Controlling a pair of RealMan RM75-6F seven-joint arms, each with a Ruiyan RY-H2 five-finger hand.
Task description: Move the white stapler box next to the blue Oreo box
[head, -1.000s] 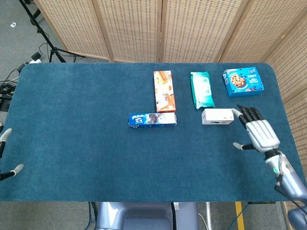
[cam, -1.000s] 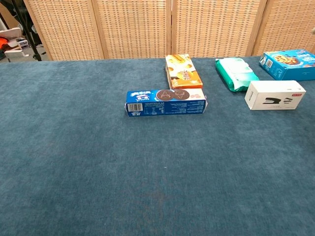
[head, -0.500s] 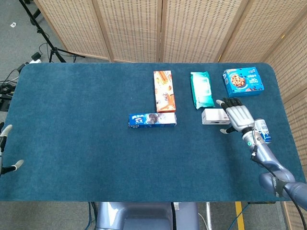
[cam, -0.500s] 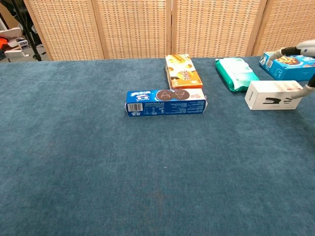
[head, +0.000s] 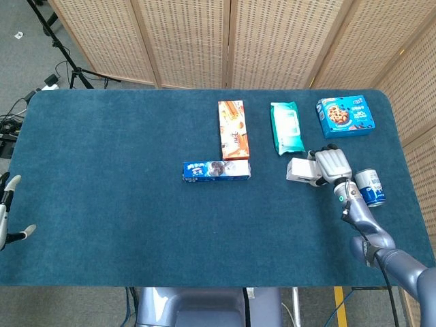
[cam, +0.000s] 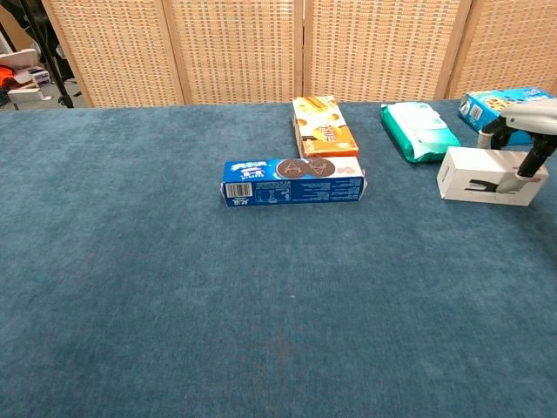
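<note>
The white stapler box (head: pixel 298 169) (cam: pixel 477 175) lies on the blue table, right of centre. My right hand (head: pixel 330 165) (cam: pixel 525 139) grips its right end: fingers reach over the top and back, and the thumb presses the front face. The box sits slightly askew. The blue Oreo box (head: pixel 216 169) (cam: pixel 293 180) lies flat near the table's middle, well left of the stapler box. At the far left edge of the head view my left hand (head: pixel 7 212) hangs off the table with its fingers apart, holding nothing.
An orange biscuit box (head: pixel 233 129) (cam: pixel 324 127) touches the Oreo box's far right corner. A green wipes pack (head: pixel 287 127) (cam: pixel 418 131) and a blue cookie box (head: pixel 345 116) (cam: pixel 506 103) lie behind the stapler box. A blue can (head: pixel 370 188) stands by my right forearm.
My right hand came in from the table's right side, reached the stapler box and closed on its right end. The box turned slightly. The left hand barely shifted.
</note>
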